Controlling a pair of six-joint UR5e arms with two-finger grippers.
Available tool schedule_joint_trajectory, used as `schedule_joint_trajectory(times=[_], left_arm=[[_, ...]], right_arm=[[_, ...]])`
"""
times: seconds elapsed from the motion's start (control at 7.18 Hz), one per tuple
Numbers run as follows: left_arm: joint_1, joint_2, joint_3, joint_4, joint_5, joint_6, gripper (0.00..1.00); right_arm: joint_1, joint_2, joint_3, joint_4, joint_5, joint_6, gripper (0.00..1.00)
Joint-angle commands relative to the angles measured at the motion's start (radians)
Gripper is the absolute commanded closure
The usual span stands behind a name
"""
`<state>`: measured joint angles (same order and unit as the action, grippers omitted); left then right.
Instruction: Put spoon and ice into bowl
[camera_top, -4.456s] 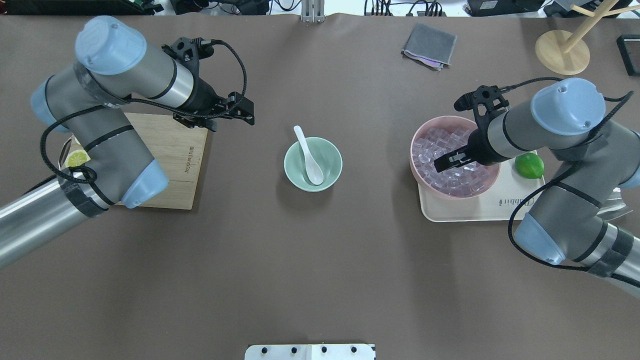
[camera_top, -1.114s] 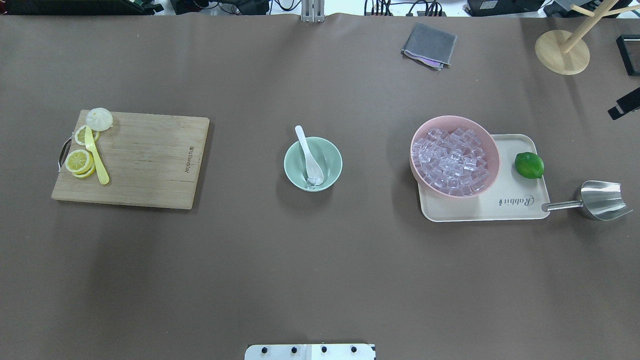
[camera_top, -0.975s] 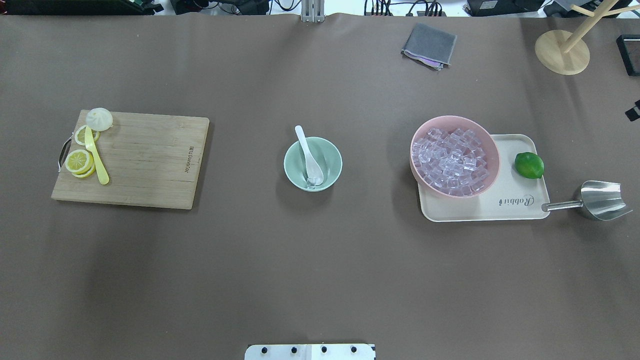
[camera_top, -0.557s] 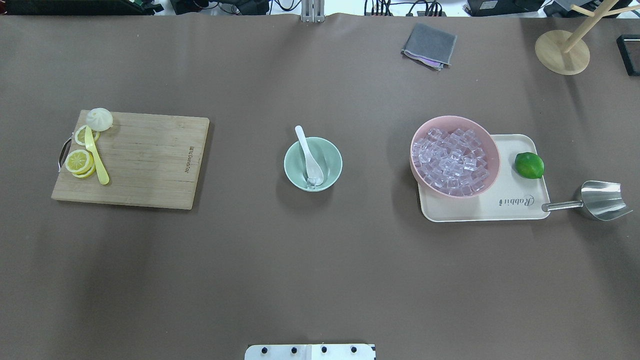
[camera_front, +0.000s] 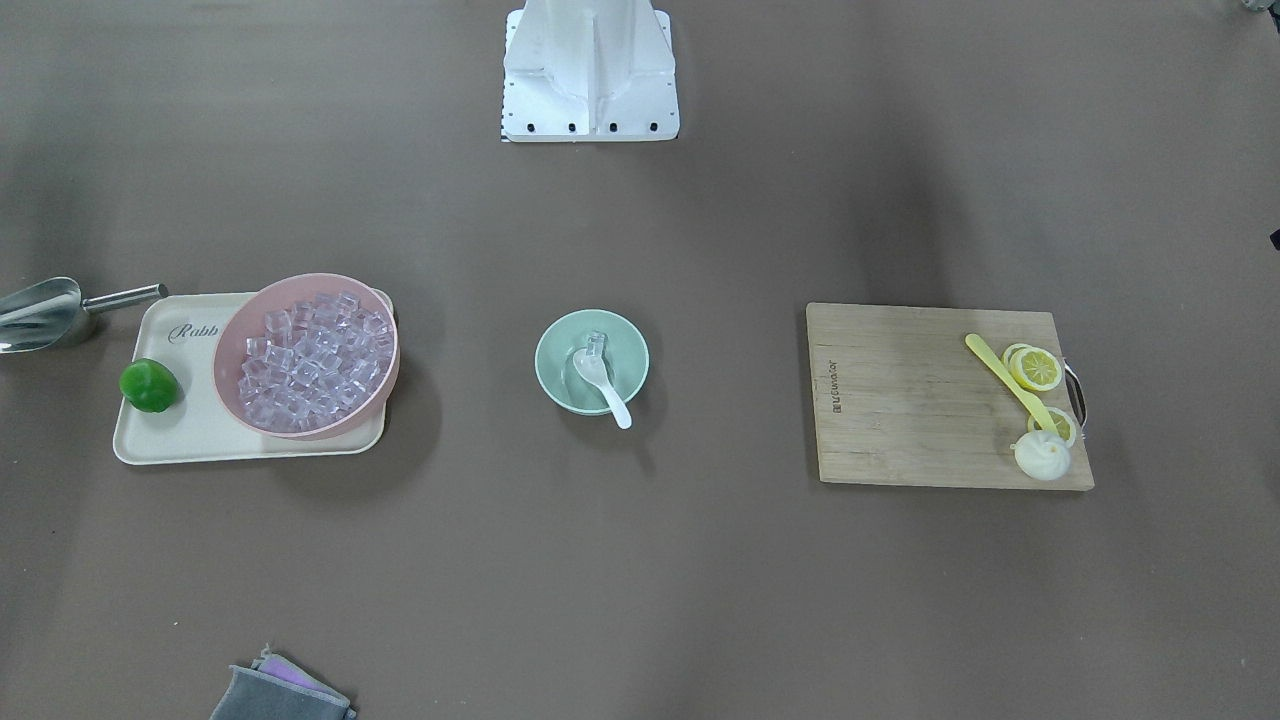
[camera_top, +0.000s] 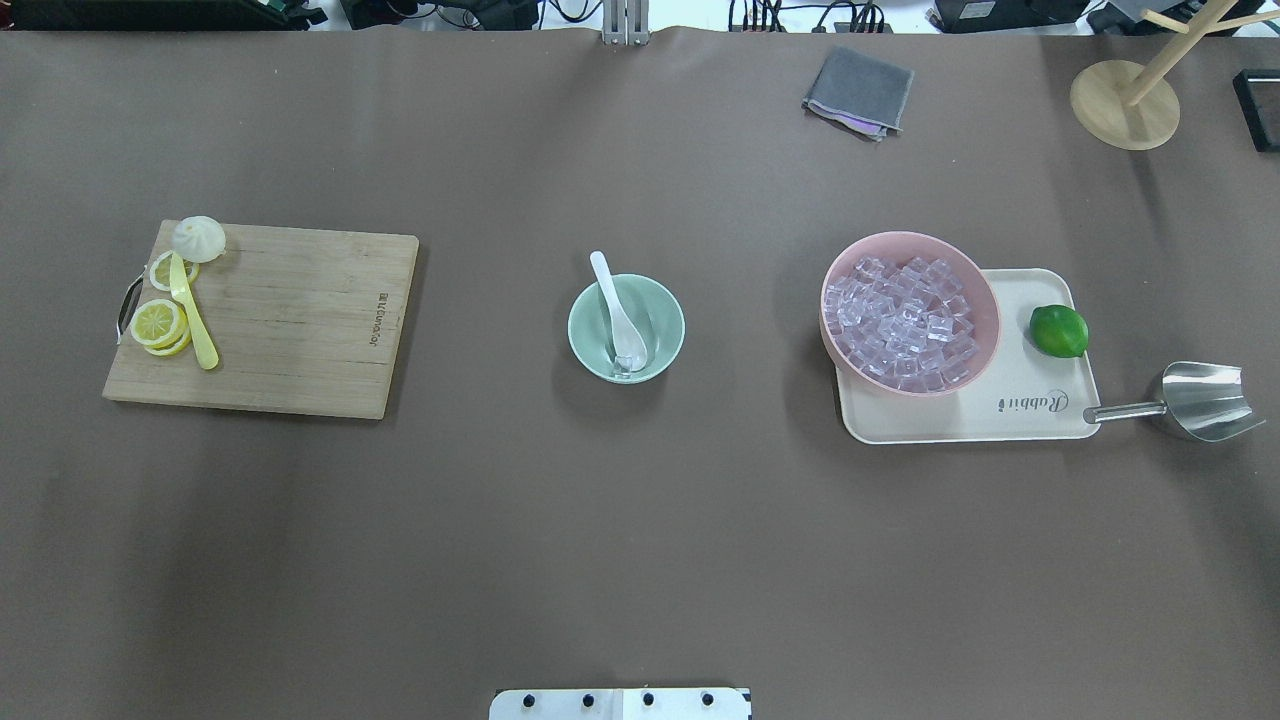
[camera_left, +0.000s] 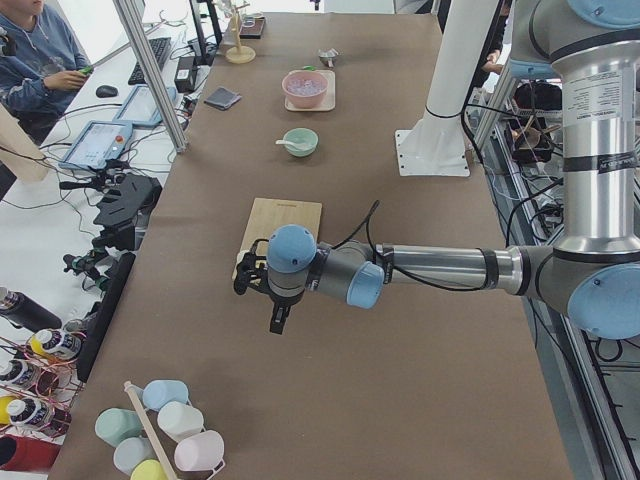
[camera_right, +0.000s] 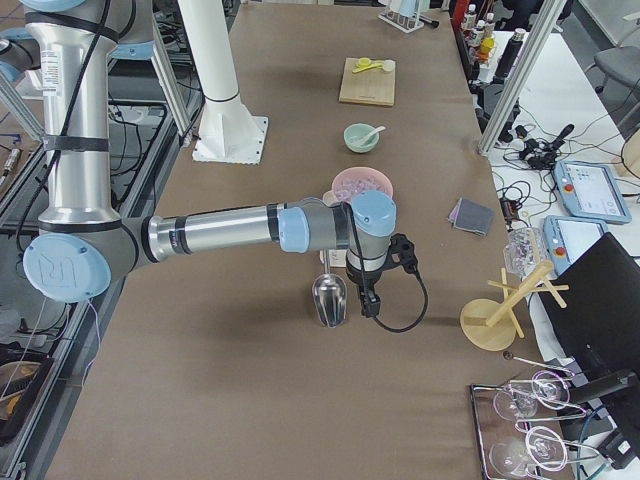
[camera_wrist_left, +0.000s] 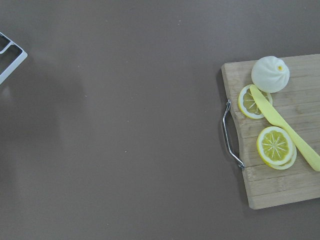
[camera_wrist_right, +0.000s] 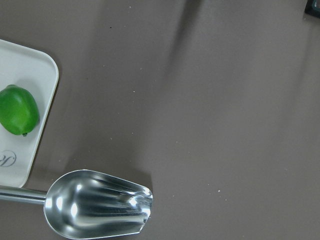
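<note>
The mint-green bowl (camera_top: 673, 322) stands mid-table, also in the front view (camera_front: 549, 352). The white spoon (camera_top: 612, 303) lies in it, handle over the far rim. One clear ice cube (camera_top: 622, 368) lies in the bowl by the scoop of the spoon, also in the front view (camera_front: 597, 343). My left gripper (camera_left: 276, 321) hangs beyond the cutting board's outer end. My right gripper (camera_right: 367, 302) hangs above the metal scoop. Both show only in the side views; I cannot tell if they are open or shut.
A pink bowl (camera_top: 833, 285) full of ice cubes (camera_top: 905, 325) sits on a cream tray (camera_top: 1010, 420) with a lime (camera_top: 1058, 331). A metal scoop (camera_top: 1200, 402) lies right of the tray. A cutting board (camera_top: 290, 320) with lemon slices, a yellow knife (camera_top: 193, 312) and a bun is at left.
Both arms have left the overhead view; the right gripper's tip went off the right edge last. An ice cube now lies in the mint bowl, which held only the spoon before.
</note>
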<state>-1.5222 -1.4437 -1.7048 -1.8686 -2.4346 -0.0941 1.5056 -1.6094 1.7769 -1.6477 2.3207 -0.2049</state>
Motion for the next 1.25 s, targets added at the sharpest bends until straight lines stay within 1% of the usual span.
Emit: schedule_joint_trajectory(times=[0.0, 0.14, 0.28, 0.56, 1.11], left_arm=[[0.002, 0.003, -0.007, 0.038, 0.043, 0.001, 0.02], [0.002, -0.010, -0.021, 0.107, 0.043, 0.001, 0.02], [0.002, -0.017, -0.021, 0.118, 0.045, -0.001, 0.02], [-0.006, 0.002, -0.019, 0.114, 0.043, 0.001, 0.02], [-0.006, -0.011, -0.021, 0.112, 0.045, 0.001, 0.02]], right_arm=[[0.002, -0.015, -0.008, 0.000, -0.001, -0.004, 0.00], [0.004, -0.023, -0.010, 0.000, -0.003, -0.002, 0.00], [0.004, -0.030, -0.013, -0.001, -0.004, -0.001, 0.00], [0.002, -0.029, -0.046, 0.000, -0.007, -0.001, 0.00], [0.001, -0.017, -0.088, 0.002, -0.007, 0.005, 0.00]])
